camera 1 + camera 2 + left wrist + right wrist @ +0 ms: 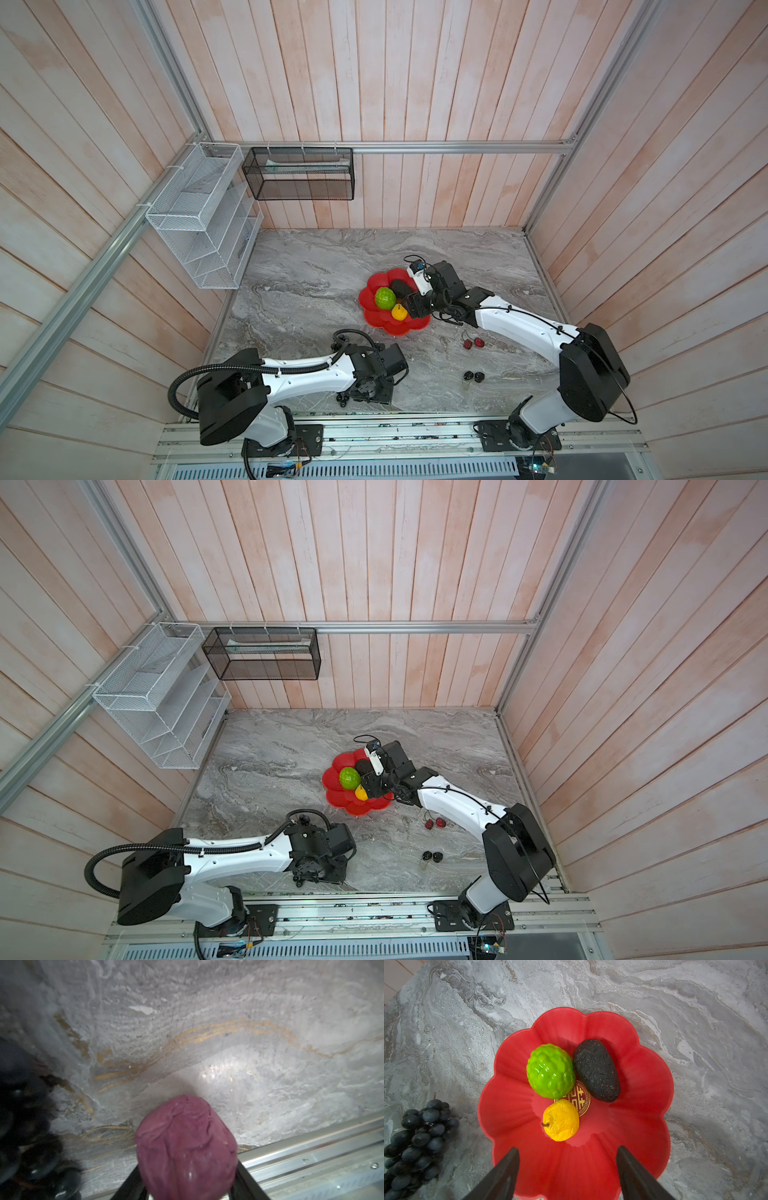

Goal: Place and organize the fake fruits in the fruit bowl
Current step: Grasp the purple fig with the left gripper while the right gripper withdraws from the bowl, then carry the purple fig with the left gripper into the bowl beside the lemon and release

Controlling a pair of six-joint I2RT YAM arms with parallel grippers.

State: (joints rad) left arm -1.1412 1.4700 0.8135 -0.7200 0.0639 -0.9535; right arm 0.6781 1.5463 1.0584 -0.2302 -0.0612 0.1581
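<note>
The red fruit bowl (374,319) (337,799) (633,1084) holds a bumpy green ball (385,298) (550,1071), a black avocado-like oval (400,287) (596,1070) and a yellow fruit (399,313) (560,1120). My right gripper (568,1148) (411,304) hangs open over the bowl's near side, empty. Near the table's front edge, my left gripper (187,1164) is part open around a purple fruit (185,1142), a finger on each side. A dark grape bunch (415,1142) (25,1126) lies beside it. Red cherries (473,343) and black cherries (473,376) lie on the marble to the right.
A white wire rack (199,224) and a black mesh basket (299,174) hang on the wooden walls at the back left. A metal rail (311,1157) runs along the table's front edge, close to the left gripper.
</note>
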